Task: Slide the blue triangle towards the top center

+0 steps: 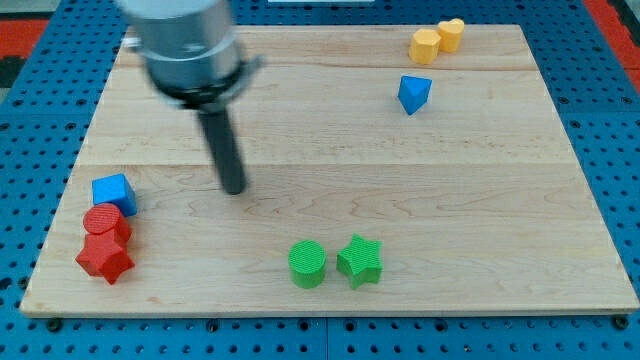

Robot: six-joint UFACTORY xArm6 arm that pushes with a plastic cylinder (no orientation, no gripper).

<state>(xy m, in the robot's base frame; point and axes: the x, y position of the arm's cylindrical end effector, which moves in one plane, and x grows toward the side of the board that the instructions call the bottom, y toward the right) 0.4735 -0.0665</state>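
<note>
The blue triangle (413, 94) lies on the wooden board near the view's top right, just below two yellow blocks. My tip (234, 189) rests on the board left of centre, well to the left of and below the blue triangle, not touching any block. The rod rises from the tip to the arm's grey body at the view's top left.
A yellow hexagon (425, 46) and a yellow heart (451, 34) sit at the top right. A blue cube (113, 192), a red cylinder (105, 223) and a red star (105, 258) cluster at the bottom left. A green cylinder (307, 263) and a green star (360, 260) sit at the bottom centre.
</note>
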